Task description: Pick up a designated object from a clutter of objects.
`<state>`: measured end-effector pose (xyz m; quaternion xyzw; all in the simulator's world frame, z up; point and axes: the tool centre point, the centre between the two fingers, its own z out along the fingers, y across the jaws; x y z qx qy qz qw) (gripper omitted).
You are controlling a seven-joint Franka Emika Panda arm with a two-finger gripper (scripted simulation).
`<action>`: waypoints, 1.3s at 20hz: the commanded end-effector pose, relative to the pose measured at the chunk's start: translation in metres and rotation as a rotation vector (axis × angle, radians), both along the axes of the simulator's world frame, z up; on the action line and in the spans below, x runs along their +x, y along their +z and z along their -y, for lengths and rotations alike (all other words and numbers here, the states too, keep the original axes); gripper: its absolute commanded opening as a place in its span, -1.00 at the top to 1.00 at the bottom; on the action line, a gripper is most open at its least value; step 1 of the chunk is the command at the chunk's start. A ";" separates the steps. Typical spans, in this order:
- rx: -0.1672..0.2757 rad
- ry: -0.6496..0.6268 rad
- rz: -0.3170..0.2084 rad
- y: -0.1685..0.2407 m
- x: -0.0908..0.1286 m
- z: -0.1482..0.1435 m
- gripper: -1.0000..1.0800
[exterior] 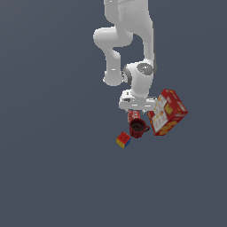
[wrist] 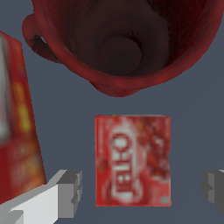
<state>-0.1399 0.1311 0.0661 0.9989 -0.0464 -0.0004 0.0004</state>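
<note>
Hovering with its fingers (wrist: 70,192) spread wide, the gripper (wrist: 142,190) is straddling the small red package (wrist: 132,159), one pad showing on each side and neither touching it. The package is lying flat on the grey floor (wrist: 197,131), between the pads. Its white lettering is showing sideways and too blurred to read for certain.

Just beyond it, the dark red mug (wrist: 118,43) is filling much of the wrist view, mouth open toward the camera, handle sticking out toward the big box (wrist: 17,131). That box is crowding one finger's side, its print a red and yellow smear, its edges cut off by the frame.

In the exterior view, the gripper (exterior: 135,106) is hiding only part of the package (exterior: 133,116); a fair red patch is showing behind the mug (exterior: 138,128). The box (exterior: 167,112) is standing tilted on the exterior view's right, with a pale panel of unreadable print. The small cube (exterior: 123,140) is sitting apart, to the mug's left in that view.
</note>
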 end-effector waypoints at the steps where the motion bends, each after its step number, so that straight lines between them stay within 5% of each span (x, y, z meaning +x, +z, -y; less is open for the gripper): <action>1: 0.000 0.000 0.000 -0.001 0.000 0.000 -0.92; 21: 0.000 -0.001 0.001 -0.051 -0.001 0.000 -0.92; 22: 0.000 -0.001 0.001 -0.051 -0.001 0.000 1.00; 26: 0.000 -0.001 0.001 -0.051 -0.001 0.000 1.00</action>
